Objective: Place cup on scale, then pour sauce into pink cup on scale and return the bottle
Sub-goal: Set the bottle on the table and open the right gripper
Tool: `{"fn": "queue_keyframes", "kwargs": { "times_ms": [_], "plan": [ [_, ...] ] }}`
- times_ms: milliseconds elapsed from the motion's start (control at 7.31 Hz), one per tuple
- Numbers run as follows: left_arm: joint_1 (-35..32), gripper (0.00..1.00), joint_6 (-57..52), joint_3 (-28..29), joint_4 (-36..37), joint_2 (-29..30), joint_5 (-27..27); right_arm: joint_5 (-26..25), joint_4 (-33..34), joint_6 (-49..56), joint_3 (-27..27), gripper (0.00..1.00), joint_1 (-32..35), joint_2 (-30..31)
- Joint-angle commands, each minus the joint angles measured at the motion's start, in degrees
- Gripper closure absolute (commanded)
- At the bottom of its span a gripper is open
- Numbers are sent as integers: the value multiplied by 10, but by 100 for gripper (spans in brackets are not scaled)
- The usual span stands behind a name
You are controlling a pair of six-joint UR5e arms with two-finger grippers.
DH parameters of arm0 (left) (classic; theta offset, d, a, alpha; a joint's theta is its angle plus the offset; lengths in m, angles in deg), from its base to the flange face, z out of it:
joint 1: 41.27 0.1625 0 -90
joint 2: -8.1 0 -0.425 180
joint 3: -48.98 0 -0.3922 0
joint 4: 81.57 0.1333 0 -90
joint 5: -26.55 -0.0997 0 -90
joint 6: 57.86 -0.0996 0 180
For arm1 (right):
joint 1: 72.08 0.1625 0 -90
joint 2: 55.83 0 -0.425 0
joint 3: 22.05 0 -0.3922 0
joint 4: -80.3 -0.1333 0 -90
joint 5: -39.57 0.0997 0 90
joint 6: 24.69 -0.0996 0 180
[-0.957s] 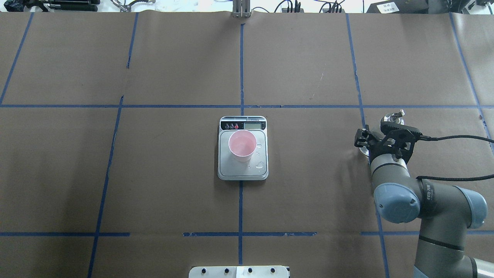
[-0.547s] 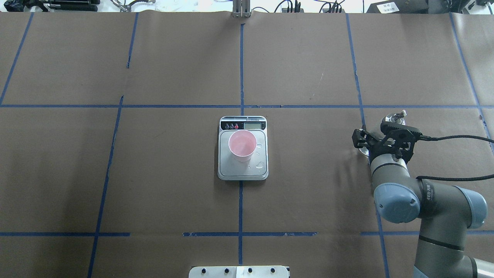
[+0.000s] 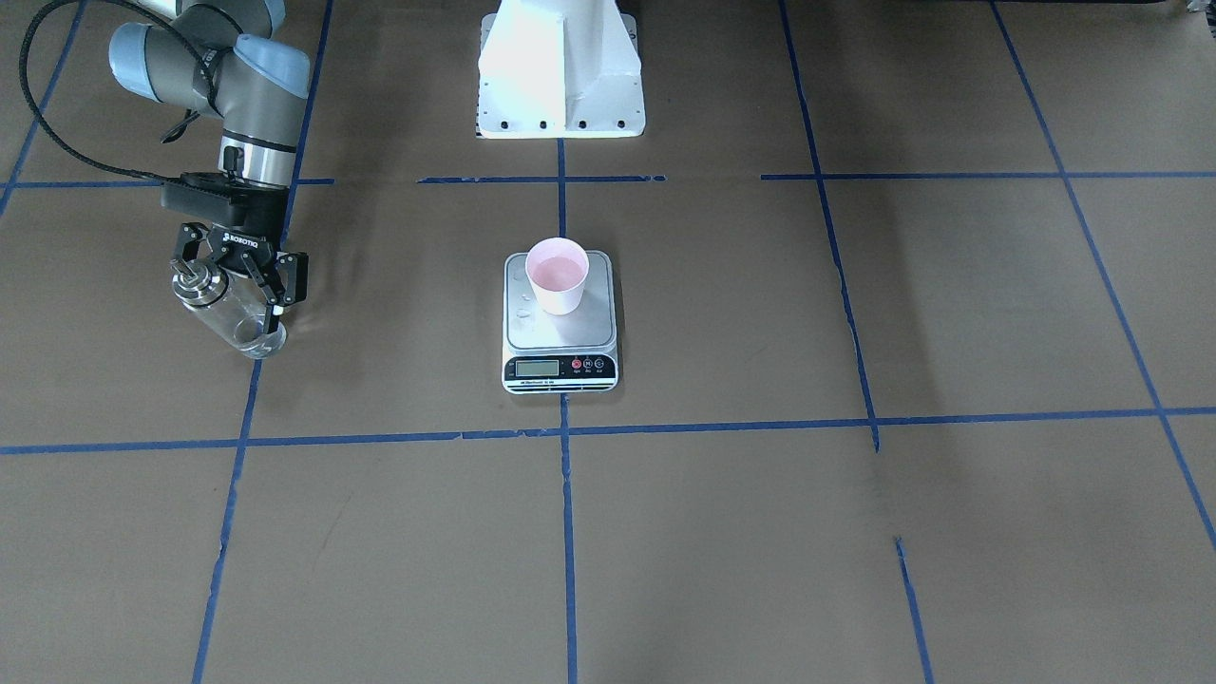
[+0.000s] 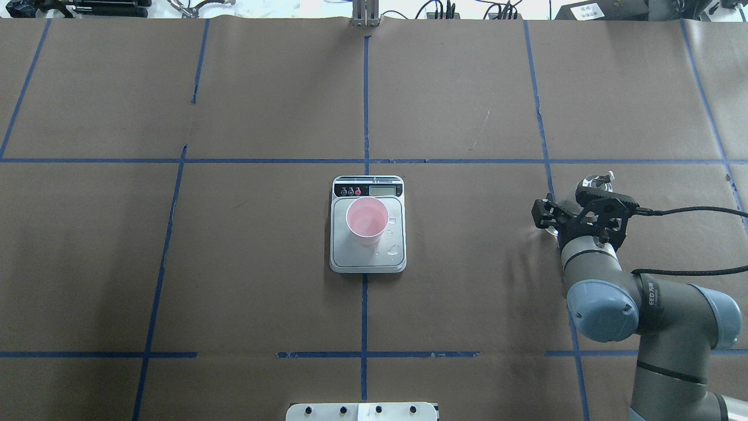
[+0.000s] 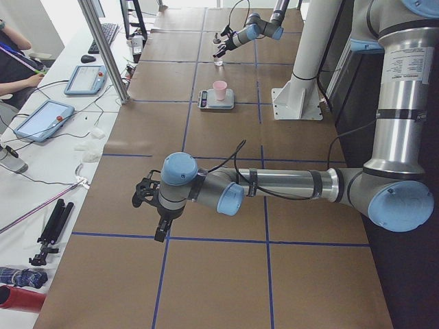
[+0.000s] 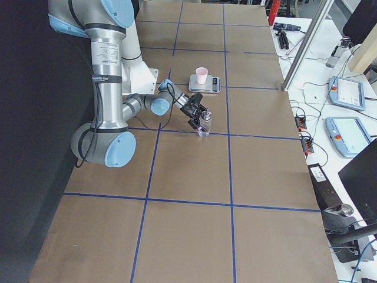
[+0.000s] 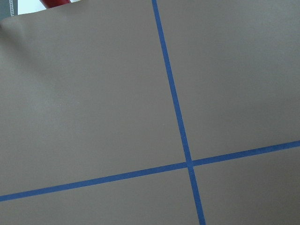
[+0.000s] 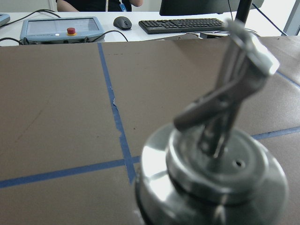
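Note:
The pink cup (image 3: 558, 275) (image 4: 367, 220) stands upright on the scale (image 3: 560, 334) (image 4: 368, 258), toward the button side of the steel platform. Droplets lie on the platform beside it. The glass bottle (image 3: 233, 318) (image 6: 204, 126) stands on the table at the robot's right, with clear sauce in it. My right gripper (image 3: 234, 285) is open, a finger on either side of the bottle's body and apart from it. The right wrist view is filled by the bottle's metal collar and spout (image 8: 220, 154). My left gripper (image 5: 146, 199) shows only in the exterior left view, and it is open.
The robot's white pedestal (image 3: 560, 76) stands behind the scale. Blue tape lines cross the brown table. Beyond the far edge lie a keyboard (image 8: 180, 24), a mouse and a tablet with a red button (image 8: 61, 28). A seated person (image 5: 14, 65) is at the side desk.
The right gripper's fingers have spread apart from the bottle, and the wrist has drawn back slightly toward the robot. Cup and scale have not moved.

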Motion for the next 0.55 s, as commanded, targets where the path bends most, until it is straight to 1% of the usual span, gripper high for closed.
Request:
{"fn": "queue_keyframes", "kwargs": {
  "times_ms": [0, 137, 274, 410],
  "plan": [
    [0, 0, 0, 0, 0, -2, 0, 0, 50, -5, -38, 0, -26, 16],
    [0, 0, 0, -1, 0, -2, 0, 1, 81, -7, -73, 0, -40, 32],
    [0, 0, 0, -1, 0, -2, 0, 18, 158, -7, -133, 0, -57, 44],
    [0, 0, 0, -1, 0, -2, 0, 44, 270, -6, -210, 0, -69, 40]
  ]
}}
